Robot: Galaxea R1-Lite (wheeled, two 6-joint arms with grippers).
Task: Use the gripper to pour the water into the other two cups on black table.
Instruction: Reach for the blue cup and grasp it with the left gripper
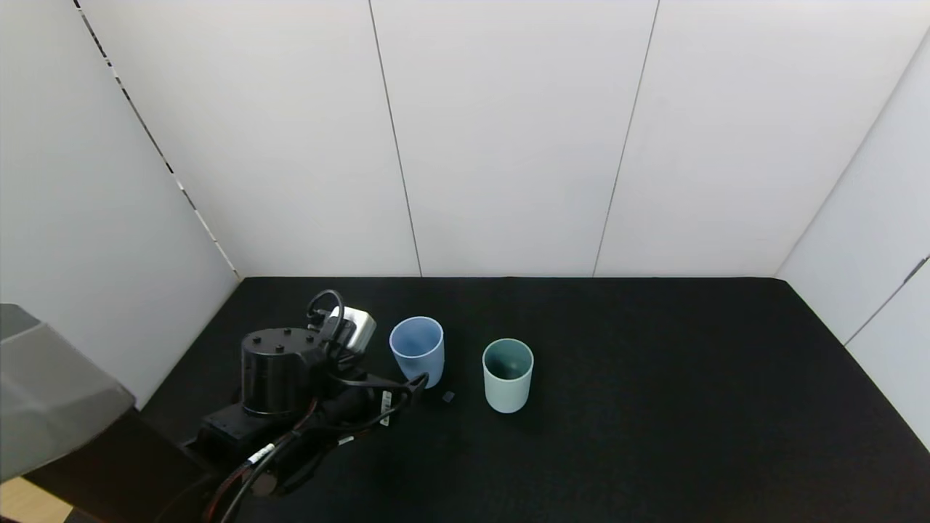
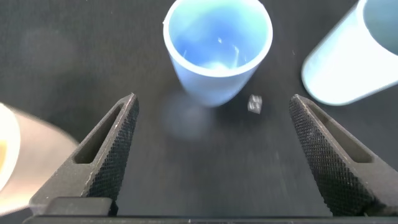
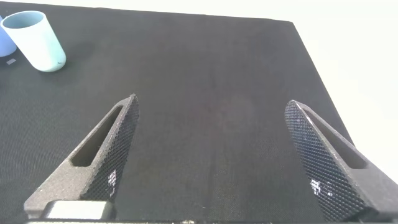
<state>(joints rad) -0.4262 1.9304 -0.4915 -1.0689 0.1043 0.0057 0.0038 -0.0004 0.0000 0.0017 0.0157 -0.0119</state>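
Observation:
My left gripper (image 2: 212,102) is open and empty, low over the black table (image 1: 654,407), with its fingers hidden under the wrist in the head view. The light blue cup (image 2: 217,46) stands upright just ahead of its fingertips, apart from them, with glints inside; it also shows in the head view (image 1: 417,350). The mint green cup (image 1: 507,374) with a dark teal inside stands to its right and shows at the left wrist view's edge (image 2: 348,62). The beige cup (image 2: 15,162) shows only in the left wrist view, beside one finger. My right gripper (image 3: 211,102) is open and empty over bare table.
A small grey cube-like bit (image 1: 448,396) lies on the table between the blue and mint cups. White walls enclose the table at the back and sides. The left arm (image 1: 290,392) with its looping cables covers the table's near left part.

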